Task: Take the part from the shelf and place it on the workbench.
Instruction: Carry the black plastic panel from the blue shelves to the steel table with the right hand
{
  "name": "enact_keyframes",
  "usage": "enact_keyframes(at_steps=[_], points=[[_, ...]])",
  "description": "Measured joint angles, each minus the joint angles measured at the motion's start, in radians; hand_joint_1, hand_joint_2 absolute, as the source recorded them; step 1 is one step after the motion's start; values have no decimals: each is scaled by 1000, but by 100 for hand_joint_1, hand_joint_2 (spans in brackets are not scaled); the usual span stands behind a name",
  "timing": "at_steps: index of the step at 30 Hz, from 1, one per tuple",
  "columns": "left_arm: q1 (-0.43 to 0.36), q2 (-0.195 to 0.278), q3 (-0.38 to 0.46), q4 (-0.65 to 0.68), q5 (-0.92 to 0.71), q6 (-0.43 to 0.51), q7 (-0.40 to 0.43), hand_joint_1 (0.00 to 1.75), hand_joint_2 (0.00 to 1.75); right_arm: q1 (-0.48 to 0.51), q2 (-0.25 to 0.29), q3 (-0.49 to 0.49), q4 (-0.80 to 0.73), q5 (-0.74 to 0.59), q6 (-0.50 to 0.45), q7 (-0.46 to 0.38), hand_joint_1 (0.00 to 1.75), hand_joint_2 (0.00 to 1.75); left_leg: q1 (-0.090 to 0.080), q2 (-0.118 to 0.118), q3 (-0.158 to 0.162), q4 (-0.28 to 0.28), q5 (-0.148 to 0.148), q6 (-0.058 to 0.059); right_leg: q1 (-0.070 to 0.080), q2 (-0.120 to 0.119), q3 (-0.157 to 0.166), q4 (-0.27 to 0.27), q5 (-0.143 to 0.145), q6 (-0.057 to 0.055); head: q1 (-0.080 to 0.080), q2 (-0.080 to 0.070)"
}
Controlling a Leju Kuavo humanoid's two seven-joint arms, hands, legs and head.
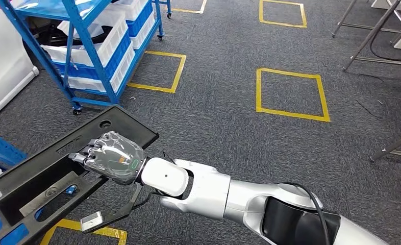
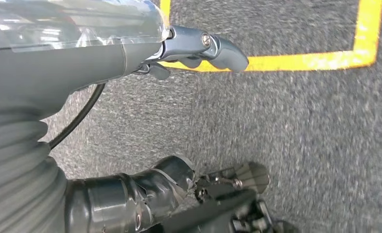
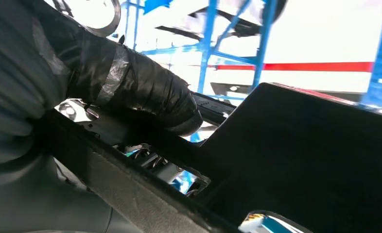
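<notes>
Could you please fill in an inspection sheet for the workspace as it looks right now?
Surface: grey carpet floor marked with yellow tape squares; no workbench seen.
Job's things: long black part with cut-outs, carried over the floor.
Clutter: nothing seen on the floor.
Hands: right hand grips the black part at its edge; left hand hangs over the floor, holding nothing, fingers apart.
Cables: black cable along the right arm; another beside the left wrist.
Surroundings: blue wheeled shelf with white bins; metal frame legs at far right.
</notes>
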State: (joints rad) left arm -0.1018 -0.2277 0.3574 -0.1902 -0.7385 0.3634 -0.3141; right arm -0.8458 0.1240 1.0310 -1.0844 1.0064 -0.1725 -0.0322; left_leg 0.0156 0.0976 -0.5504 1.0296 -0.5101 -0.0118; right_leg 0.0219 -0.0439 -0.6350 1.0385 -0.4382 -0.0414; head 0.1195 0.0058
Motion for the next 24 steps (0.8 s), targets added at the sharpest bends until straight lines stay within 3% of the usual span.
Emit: enact_keyframes(at_steps=[1,3,5,6,7,8,10,12,14,16,18,20,21,22,24], points=[[-1,0,0,0,-1,1,0,0,175,0,-1,0,0,1,-1,0,175,175,2,-22,-8,23,-17,-3,-4,11,5,-7,3,-6,0,0],[0,0,0,0,-2,2,0,0,175,1,1,-1,1,2,-7,1,175,175,6,-75,-54,125,-71,-7,-8,32,11,-14,6,-14,0,0],[3,0,0,0,-3,2,0,0,175,6,2,-1,2,2,-12,1,175,175,6,-91,-117,242,-111,-12,-8,58,11,-12,5,-17,-1,0],[4,0,0,0,-3,3,0,0,175,8,2,-1,3,3,-12,1,175,175,7,-92,-133,264,-104,-14,-9,73,11,-10,4,-17,-1,0],[4,0,0,0,-3,3,0,0,175,10,2,-1,4,3,-12,1,175,175,8,-93,-131,246,-78,-15,-10,87,11,-7,3,-16,-1,0],[5,0,0,0,-4,3,0,0,175,11,2,-1,5,3,-12,1,175,175,10,-98,-113,194,-38,-16,-12,101,11,-1,1,-13,-1,0],[5,2,0,0,-4,4,0,0,175,11,2,-1,6,3,-14,1,175,175,15,-137,-64,74,19,-18,-15,126,5,15,-7,-3,-1,0],[4,2,0,0,-5,4,0,0,175,11,2,-1,6,3,-16,2,175,175,16,-170,-43,24,26,-14,-18,146,-8,25,-8,9,-1,0],[2,2,0,0,-5,4,0,0,175,12,1,-1,6,4,-17,2,175,175,14,-159,-42,19,27,-2,-20,163,-16,25,-3,20,-1,0],[0,2,0,0,-6,4,0,0,175,12,-3,-2,6,4,-17,2,175,175,14,-137,-38,10,33,10,-18,133,-24,42,-14,30,0,0],[-1,1,0,0,-6,4,0,0,175,11,-4,-3,7,4,-17,2,175,175,12,-115,-34,4,35,21,-19,76,-62,123,-59,38,0,0],[0,2,0,0,-6,5,0,0,175,11,-5,-3,8,4,-17,2,175,175,8,-89,-33,3,33,27,-24,53,-122,240,-107,44,0,0],[1,3,1,0,-7,5,0,0,175,12,-5,-3,10,4,-17,2,175,175,7,-76,-32,3,32,28,-26,51,-139,272,-112,45,0,0],[0,4,1,0,-7,6,0,0,175,13,-6,-3,11,5,-17,2,175,175,6,-63,-31,3,30,29,-27,49,-139,270,-99,44,0,0],[-1,4,1,0,-11,7,0,0,175,12,-6,-4,14,8,-17,2,175,175,5,-42,-23,3,24,27,-23,31,-82,161,-39,36,0,0]])
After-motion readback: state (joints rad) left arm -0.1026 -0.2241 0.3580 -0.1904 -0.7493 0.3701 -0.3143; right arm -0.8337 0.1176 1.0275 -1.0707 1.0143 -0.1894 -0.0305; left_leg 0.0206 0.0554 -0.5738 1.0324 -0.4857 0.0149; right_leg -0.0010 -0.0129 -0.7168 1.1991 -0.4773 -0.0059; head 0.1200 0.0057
